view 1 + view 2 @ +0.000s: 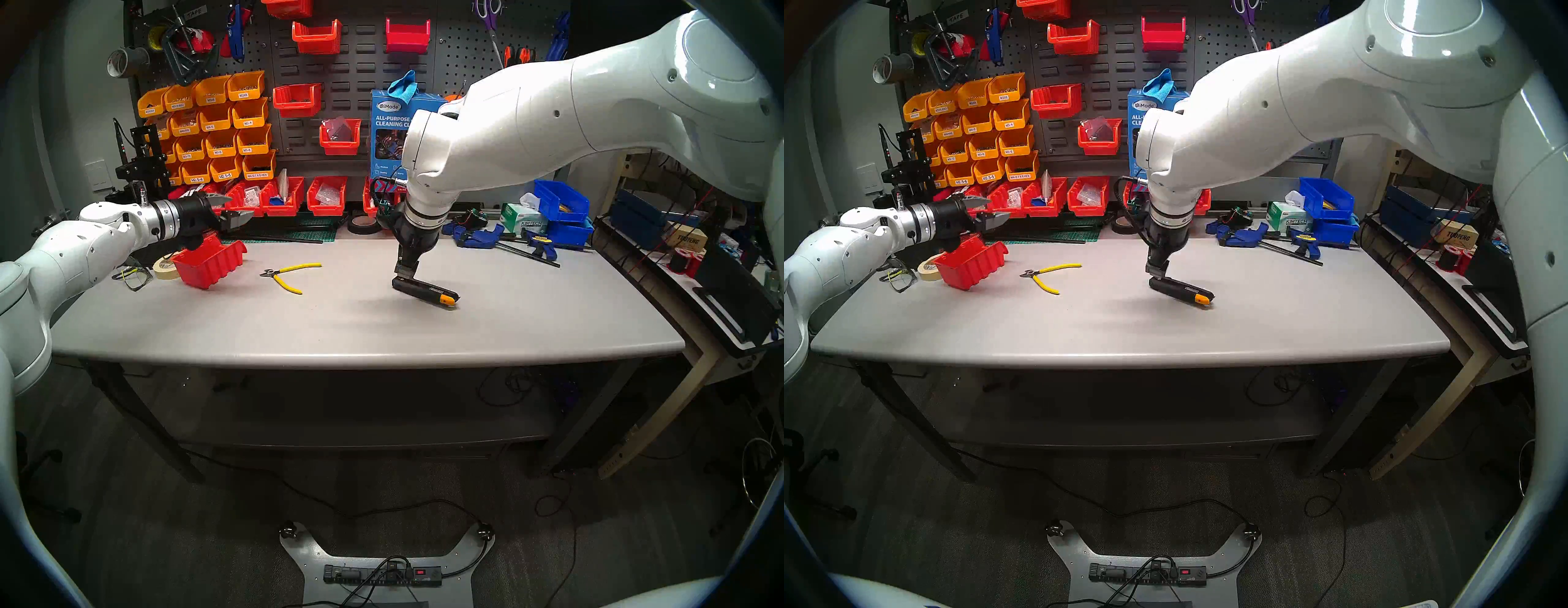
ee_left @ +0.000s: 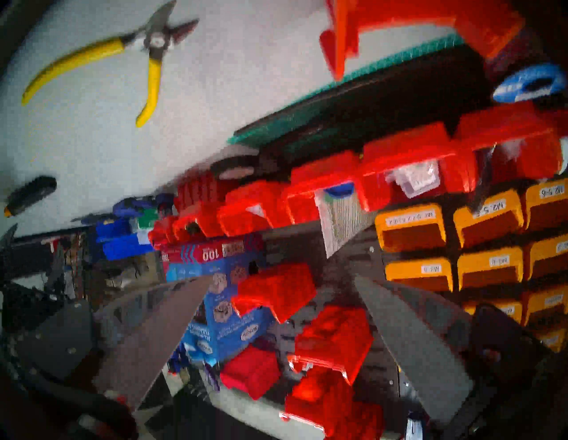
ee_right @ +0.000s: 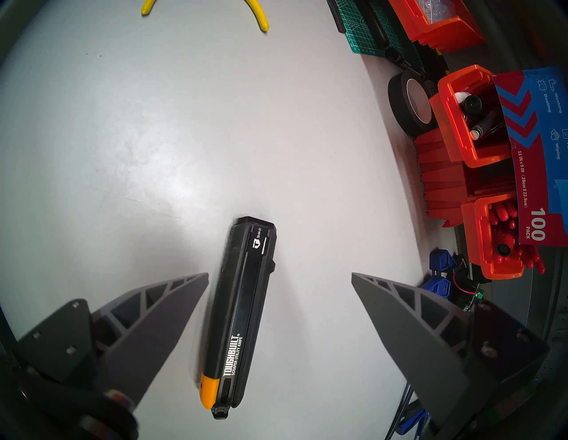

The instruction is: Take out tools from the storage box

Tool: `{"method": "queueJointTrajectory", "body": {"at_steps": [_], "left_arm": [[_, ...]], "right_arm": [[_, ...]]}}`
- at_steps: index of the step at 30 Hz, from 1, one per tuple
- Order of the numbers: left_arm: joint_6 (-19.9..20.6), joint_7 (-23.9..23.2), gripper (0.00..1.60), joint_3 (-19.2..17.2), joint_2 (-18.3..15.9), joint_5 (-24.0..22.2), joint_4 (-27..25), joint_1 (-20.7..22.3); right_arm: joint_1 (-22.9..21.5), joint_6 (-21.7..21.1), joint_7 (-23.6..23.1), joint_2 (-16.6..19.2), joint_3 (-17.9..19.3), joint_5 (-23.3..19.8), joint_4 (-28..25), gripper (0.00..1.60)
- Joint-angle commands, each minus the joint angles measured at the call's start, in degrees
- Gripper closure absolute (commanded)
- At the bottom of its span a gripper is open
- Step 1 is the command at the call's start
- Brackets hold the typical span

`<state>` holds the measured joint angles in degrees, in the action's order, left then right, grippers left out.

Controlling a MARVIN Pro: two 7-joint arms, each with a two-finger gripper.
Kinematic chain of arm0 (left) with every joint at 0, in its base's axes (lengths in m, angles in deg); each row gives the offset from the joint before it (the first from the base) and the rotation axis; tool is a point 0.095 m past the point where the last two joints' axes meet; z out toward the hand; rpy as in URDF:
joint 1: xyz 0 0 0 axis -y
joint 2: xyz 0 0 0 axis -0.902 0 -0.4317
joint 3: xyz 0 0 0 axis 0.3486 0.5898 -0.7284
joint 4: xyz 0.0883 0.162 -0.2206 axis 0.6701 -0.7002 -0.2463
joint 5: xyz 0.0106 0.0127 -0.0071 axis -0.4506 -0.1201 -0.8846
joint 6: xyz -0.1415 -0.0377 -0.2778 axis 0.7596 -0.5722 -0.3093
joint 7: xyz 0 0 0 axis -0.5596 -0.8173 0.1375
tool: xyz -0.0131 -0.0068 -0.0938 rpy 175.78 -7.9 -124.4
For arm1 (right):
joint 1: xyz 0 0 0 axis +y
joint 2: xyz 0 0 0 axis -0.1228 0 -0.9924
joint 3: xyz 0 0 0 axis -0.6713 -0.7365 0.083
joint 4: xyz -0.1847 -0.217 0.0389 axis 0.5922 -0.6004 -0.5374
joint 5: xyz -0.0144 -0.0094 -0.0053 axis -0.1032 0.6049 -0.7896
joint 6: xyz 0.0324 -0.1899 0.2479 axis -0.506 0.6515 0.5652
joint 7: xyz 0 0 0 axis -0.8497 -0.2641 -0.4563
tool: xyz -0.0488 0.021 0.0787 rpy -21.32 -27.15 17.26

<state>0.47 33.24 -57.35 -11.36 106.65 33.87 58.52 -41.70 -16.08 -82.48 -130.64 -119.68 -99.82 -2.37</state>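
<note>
The red storage box (image 1: 208, 263) sits tilted at the table's left rear; it also shows in the head right view (image 1: 970, 265) and the left wrist view (image 2: 399, 24). My left gripper (image 1: 235, 210) (image 2: 282, 276) hangs open and empty just above it. One pair of yellow-handled cutters (image 1: 284, 276) (image 2: 147, 46) lies on the table right of the box. The black utility knife with an orange tip (image 1: 424, 291) (image 3: 242, 313) lies on the table at centre. My right gripper (image 1: 405, 271) (image 3: 280, 275) is open, its fingers well above the knife, not touching. No second cutter is in view.
Blue clamps (image 1: 479, 235), a tissue box (image 1: 519, 218) and blue bins (image 1: 560, 204) stand at the back right. A black tape roll (image 1: 365, 225) and a row of red bins (image 1: 284, 197) line the back edge. Masking tape (image 1: 167, 267) and safety glasses (image 1: 135, 276) lie left of the box.
</note>
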Motion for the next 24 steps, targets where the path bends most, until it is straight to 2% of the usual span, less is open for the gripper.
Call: {"method": "queueJointTrajectory", "body": {"at_steps": [1, 2, 3, 4, 6, 7, 8, 9, 13, 14, 16, 17, 20, 24], "left_arm": [[6.3, -2.6, 0.0, -7.0, 1.2, -8.0, -4.0, -2.5], [8.9, -3.4, 0.0, -7.7, 1.4, -9.2, -4.6, -3.5], [7.0, -4.1, 0.0, -8.3, 1.6, -10.4, -5.4, -3.7], [9.7, -4.5, 0.0, -9.4, 1.9, -11.0, -5.9, -4.8], [10.8, -5.6, 0.0, -10.9, 2.3, -12.7, -7.2, -6.2], [12.9, -6.4, 0.0, -11.5, 2.5, -13.7, -8.1, -7.2], [11.8, -6.8, 0.0, -12.4, 2.6, -14.1, -8.7, -7.7], [14.1, -7.2, 0.0, -12.8, 2.6, -15.2, -9.8, -8.7], [16.9, -8.7, 0.0, -14.3, 2.3, -17.2, -14.0, -11.7], [19.0, -9.6, 0.0, -14.6, 2.2, -18.0, -15.3, -12.7], [19.6, -10.5, 0.0, -15.7, 2.3, -19.5, -16.9, -14.3], [21.6, -11.5, 0.0, -16.0, 2.1, -20.9, -18.4, -15.3], [23.9, -14.3, 0.0, -16.9, 1.2, -20.8, -21.6, -16.4], [26.9, -17.7, 0.0, -16.1, 0.2, -20.2, -24.4, -16.7]], "right_arm": [[-0.9, -0.1, 0.1, 0.2, 0.2, 0.1, 0.2, 0.0], [-0.9, -0.1, 0.1, 0.2, 0.2, 0.1, 0.2, 0.0], [-0.9, -0.1, 0.1, 0.2, 0.2, 0.1, 0.2, 0.0], [-0.9, -0.1, 0.1, 0.2, 0.2, 0.1, 0.2, 0.0], [-0.9, -0.1, 0.1, 0.2, 0.2, 0.1, 0.2, 0.0], [-0.9, -0.1, 0.1, 0.2, 0.2, 0.1, 0.2, 0.0], [-0.9, -0.1, 0.1, 0.2, 0.2, 0.1, 0.2, 0.0], [-1.0, -0.1, 0.1, 0.2, 0.2, 0.1, 0.2, 0.0], [-1.0, -0.1, 0.1, 0.2, 0.2, 0.1, 0.2, 0.0], [-1.0, -0.1, 0.1, 0.2, 0.2, 0.1, 0.2, 0.0], [-1.0, -0.1, 0.1, 0.2, 0.2, 0.1, 0.2, 0.0], [-1.0, -0.1, 0.1, 0.2, 0.2, 0.1, 0.2, 0.0], [-1.1, 0.3, -0.4, -0.2, -0.2, 1.0, 0.2, 0.0], [-0.8, 0.9, 0.2, -0.8, -0.4, 2.0, 1.0, 0.0]]}}
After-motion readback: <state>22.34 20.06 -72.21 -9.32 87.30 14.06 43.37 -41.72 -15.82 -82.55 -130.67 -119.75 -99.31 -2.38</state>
